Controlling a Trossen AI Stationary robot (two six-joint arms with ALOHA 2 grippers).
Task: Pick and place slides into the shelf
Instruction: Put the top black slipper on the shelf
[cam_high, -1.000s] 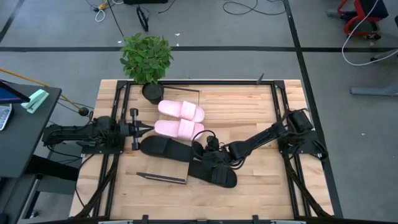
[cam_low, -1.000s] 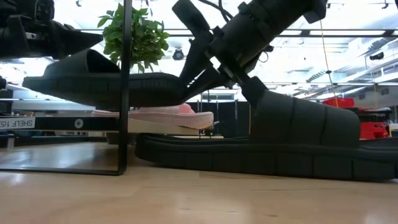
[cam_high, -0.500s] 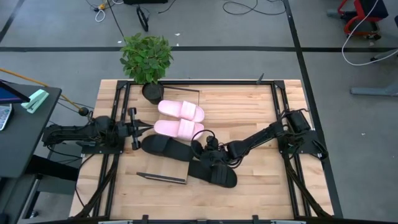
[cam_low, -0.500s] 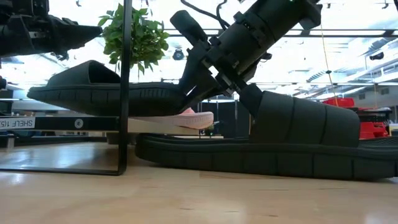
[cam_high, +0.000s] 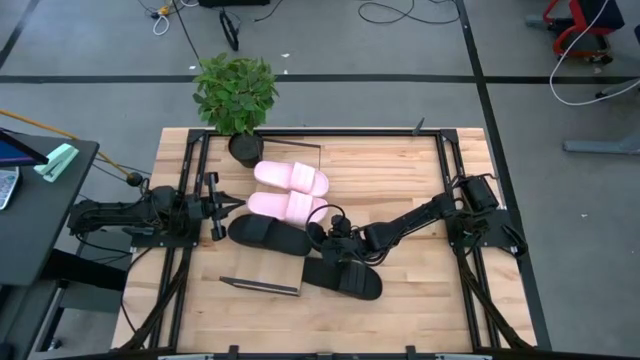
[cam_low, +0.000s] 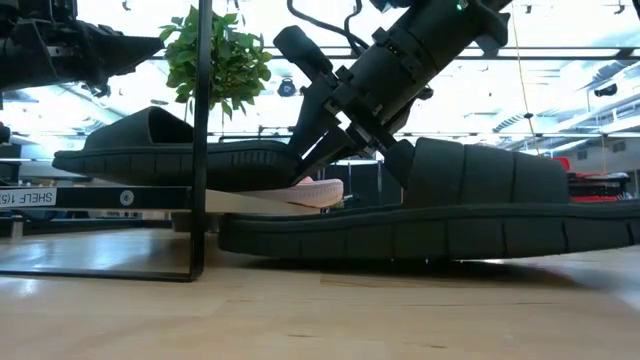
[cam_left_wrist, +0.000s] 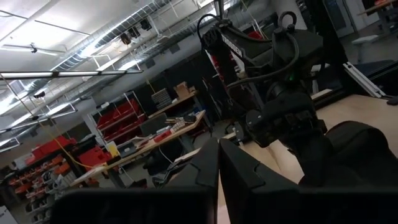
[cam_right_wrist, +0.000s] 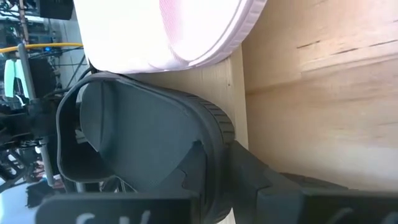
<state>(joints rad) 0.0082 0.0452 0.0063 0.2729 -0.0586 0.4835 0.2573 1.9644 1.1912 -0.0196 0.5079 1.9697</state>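
Observation:
Two pale pink slides (cam_high: 292, 177) (cam_high: 288, 207) lie side by side on the shelf (cam_high: 272, 268), a light board with dark end frames. My right gripper (cam_high: 322, 238) is shut on a black slide (cam_high: 262, 233), which lies nearly level across the board beside the pink pair. A second black slide (cam_high: 345, 278) rests sole-down on the tabletop under my right arm. My left gripper (cam_high: 228, 207) waits shut at the shelf's left side, just off the held slide's toe end. My right gripper pinches the black slide's heel end (cam_right_wrist: 214, 124), one finger on the footbed and one under the sole. The fingers (cam_low: 318, 150) slant down from the table's right, along the slide's length. The slide (cam_low: 170, 150) sits about level at the shelf board (cam_low: 100, 198); whether it rests there I cannot tell.
A potted plant (cam_high: 235, 95) stands at the table's far edge behind the shelf. The shelf's dark upright frame (cam_low: 203, 140) stands on the near side of the held slide. Bare tabletop lies to the right and near side (cam_high: 420, 290).
My right gripper has come down and moved slightly toward the table's far side, still shut on the black slide. The slide, earlier tipped with its toe end raised, has sunk to lie about level at the shelf board.

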